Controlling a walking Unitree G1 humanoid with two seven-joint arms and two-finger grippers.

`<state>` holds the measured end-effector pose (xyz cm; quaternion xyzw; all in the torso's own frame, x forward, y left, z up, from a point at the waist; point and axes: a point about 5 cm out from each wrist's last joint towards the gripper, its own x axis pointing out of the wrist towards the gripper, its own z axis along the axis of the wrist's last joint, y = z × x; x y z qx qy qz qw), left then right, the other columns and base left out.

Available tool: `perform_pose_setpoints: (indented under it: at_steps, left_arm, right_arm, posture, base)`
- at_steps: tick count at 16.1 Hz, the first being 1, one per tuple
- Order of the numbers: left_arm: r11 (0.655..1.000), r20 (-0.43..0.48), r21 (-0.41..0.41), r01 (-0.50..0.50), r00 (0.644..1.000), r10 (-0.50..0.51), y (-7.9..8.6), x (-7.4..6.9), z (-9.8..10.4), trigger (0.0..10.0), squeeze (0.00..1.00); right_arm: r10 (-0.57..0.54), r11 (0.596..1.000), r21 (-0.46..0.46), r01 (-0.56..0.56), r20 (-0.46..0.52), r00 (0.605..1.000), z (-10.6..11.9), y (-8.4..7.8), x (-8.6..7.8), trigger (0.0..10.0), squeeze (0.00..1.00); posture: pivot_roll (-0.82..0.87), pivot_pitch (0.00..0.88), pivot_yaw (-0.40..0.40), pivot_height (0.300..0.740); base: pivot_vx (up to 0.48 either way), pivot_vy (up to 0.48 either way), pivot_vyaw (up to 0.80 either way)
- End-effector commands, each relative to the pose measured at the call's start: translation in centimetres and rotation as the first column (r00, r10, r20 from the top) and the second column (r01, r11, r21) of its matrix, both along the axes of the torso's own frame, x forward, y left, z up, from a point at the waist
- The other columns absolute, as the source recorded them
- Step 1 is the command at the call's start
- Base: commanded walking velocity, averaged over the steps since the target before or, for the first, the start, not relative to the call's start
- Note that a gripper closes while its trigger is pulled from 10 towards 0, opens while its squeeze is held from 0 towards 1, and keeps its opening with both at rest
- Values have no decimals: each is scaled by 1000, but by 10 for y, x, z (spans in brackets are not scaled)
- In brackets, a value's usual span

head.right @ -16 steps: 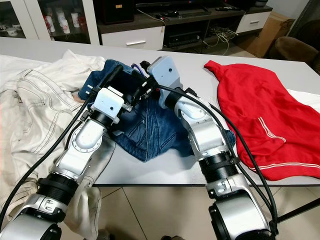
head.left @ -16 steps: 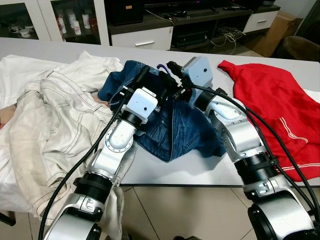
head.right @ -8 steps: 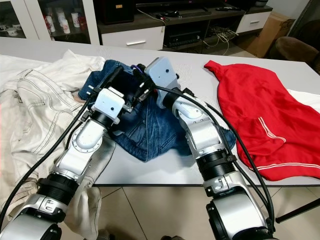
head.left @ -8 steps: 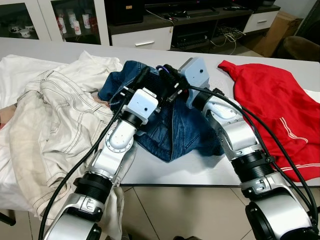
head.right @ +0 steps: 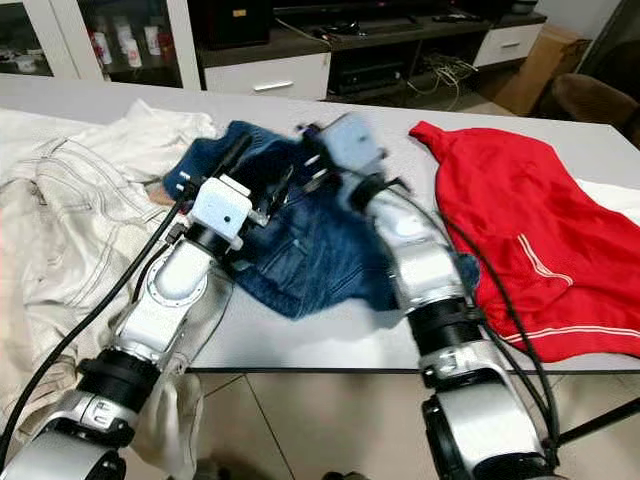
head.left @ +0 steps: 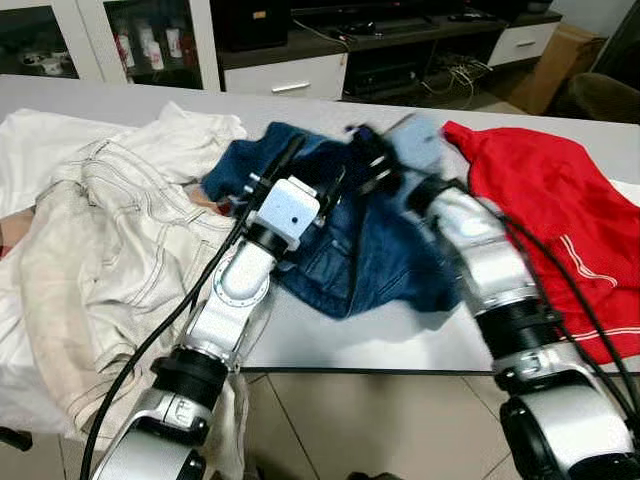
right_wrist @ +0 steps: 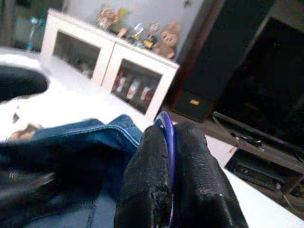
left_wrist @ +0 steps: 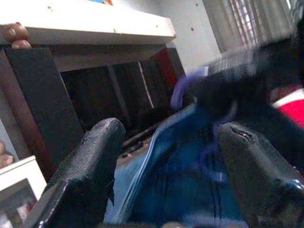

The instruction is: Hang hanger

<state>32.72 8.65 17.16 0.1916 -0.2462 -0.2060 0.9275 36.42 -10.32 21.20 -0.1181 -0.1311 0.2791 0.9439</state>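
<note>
A grey table (head.left: 330, 340) carries three garments: a crumpled cream pair of trousers with dark stitched seams (head.left: 110, 240) on the robot's left, a rumpled blue denim garment (head.left: 370, 250) in the middle, and a smooth red top with thin white stripes (head.left: 560, 200) spread on the right. Behind the table stand white glass-fronted cabinets (head.left: 60, 35) and a dark media unit with a white drawer (head.left: 285, 75).

The thin purple plastic hanger (right_wrist: 167, 137) lies at the far edge of the denim, its curved hook pinched between the two textured black fingers (right_wrist: 145, 185) of the right gripper (right_wrist: 168, 156), which are pressed together on it. The right arm is motion-blurred in the head views, above the denim's far side.

The left gripper (left_wrist: 166, 156) hangs low over the denim just beside the right one, its rough rubbery fingers (left_wrist: 90, 161) spread wide with nothing between them. From its wrist camera, the hanger's purple loop (left_wrist: 183, 88) shows blurred beyond the fingers, above the blue cloth, with the dark bulk of the right gripper around it.
</note>
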Motion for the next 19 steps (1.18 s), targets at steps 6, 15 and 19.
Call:
perform_pose_setpoints:
  at_steps: [6, 15, 19]
  left_arm:
    - [1000, -24, 30, -6, 1000, 6, -1, 2, -2, 10000, 0]
    - [997, -103, 73, 22, 995, -14, -3, 5, -11, 0, 0]
    - [994, -115, 76, 75, 991, -66, -4, 3, -11, 0, 0]
  right_arm:
    - [238, 961, 109, -254, 145, 960, 40, -25, -25, 0, 0]
    - [400, 888, 162, -431, 192, 896, 54, -29, -47, 0, 0]
    - [278, 951, 96, -295, 158, 948, 46, -43, -34, 0, 0]
  posture:
    - [166, 0, -74, 740]
    - [170, 0, -69, 740]
    - [170, 0, -69, 740]
  base:
    - [0, 0, 0]
    - [0, 0, 0]
    - [0, 0, 0]
